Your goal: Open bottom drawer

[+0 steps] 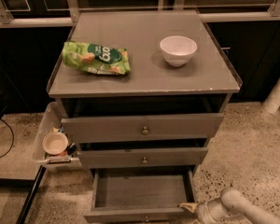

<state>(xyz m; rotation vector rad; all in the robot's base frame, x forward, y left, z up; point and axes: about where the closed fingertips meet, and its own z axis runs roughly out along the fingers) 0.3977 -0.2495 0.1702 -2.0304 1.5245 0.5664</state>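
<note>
The grey cabinet has three drawers. The bottom drawer (140,192) is pulled out, showing its plain grey interior; its front panel (135,215) is at the lower frame edge. My gripper (189,208) is at the drawer's front right corner, on the white arm (238,208) coming in from the lower right. The middle drawer (143,157) and the top drawer (142,127) stand slightly forward, each with a small round knob.
On the cabinet top (144,76) lie a green snack bag (95,58) and a white bowl (178,50). A clear side bin (46,139) at the left holds a small white cup (55,143). A white post (277,92) stands at the right. Speckled floor surrounds.
</note>
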